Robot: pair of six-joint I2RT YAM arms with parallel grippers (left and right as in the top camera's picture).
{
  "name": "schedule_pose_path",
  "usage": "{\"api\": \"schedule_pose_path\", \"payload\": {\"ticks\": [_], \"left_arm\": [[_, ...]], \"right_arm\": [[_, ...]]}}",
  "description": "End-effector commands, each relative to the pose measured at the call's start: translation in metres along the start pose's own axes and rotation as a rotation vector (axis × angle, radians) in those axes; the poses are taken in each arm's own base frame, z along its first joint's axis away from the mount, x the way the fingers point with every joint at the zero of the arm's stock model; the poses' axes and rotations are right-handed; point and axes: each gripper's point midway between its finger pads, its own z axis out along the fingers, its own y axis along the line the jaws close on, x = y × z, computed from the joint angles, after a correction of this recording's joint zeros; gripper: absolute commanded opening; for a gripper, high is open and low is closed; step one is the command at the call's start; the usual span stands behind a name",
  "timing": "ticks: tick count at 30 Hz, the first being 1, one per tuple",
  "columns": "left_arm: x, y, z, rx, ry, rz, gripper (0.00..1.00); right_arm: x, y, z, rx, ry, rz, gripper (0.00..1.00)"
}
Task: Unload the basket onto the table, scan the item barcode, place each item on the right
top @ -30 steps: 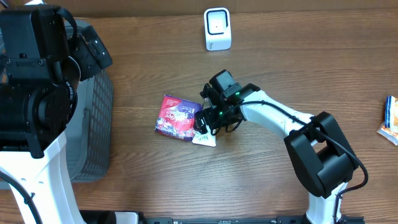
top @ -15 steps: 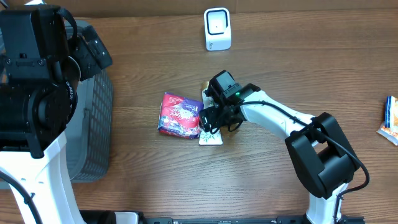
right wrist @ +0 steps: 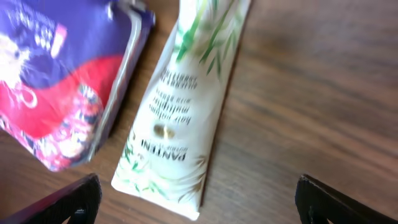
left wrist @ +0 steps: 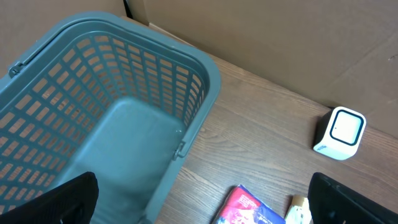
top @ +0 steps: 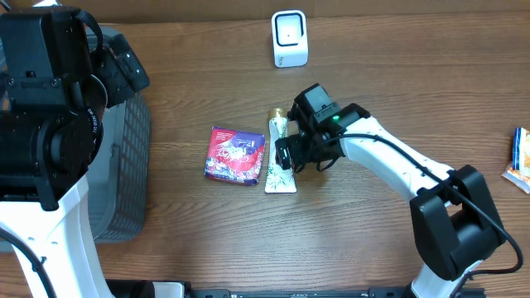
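Observation:
A white tube with green leaf print (top: 279,159) lies on the wooden table, its crimped end toward the front (right wrist: 177,118). A red and purple packet (top: 236,156) lies flat just left of it (right wrist: 56,93) and shows at the bottom of the left wrist view (left wrist: 249,208). The white scanner (top: 290,38) stands at the back (left wrist: 339,132). My right gripper (right wrist: 199,208) hovers open over the tube's crimped end, nothing between its fingers. My left gripper (left wrist: 205,211) is open and empty, high above the basket's edge.
A grey-blue plastic basket (top: 124,165) stands at the left (left wrist: 124,93). Another small packet (top: 520,161) lies at the table's right edge. Bare wood lies between the tube and the scanner.
My right gripper has drawn back to the right, uncovering the white tube beside the packet. The packet has ended slightly further left. The left arm has not moved.

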Motion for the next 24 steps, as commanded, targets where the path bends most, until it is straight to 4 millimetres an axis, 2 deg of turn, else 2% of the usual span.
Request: {"api": "schedule_pose_path", "payload": {"ticks": [1,8,12,14,18,24], "left_arm": [[-0.002,0.002,0.002,-0.016,-0.006,-0.013,1.0],[-0.002,0.002,0.002,-0.016,-0.006,-0.013,1.0],[-0.002,0.002,0.002,-0.016,-0.006,-0.013,1.0],[-0.002,0.002,0.002,-0.016,-0.006,-0.013,1.0],[-0.002,0.002,0.002,-0.016,-0.006,-0.013,1.0],[-0.002,0.002,0.002,-0.016,-0.006,-0.013,1.0]], "right_arm": [[0.003,0.0,0.007,0.004,-0.002,0.005,1.0],[0.013,-0.003,0.037,0.013,0.057,0.073,1.0],[0.021,0.0,0.05,-0.018,0.104,0.108,0.97],[0.022,0.0,0.052,-0.016,0.11,0.108,0.95],[0.023,-0.001,0.054,0.001,0.11,0.101,0.82],[0.025,0.012,0.057,-0.023,0.108,0.072,0.82]]}}
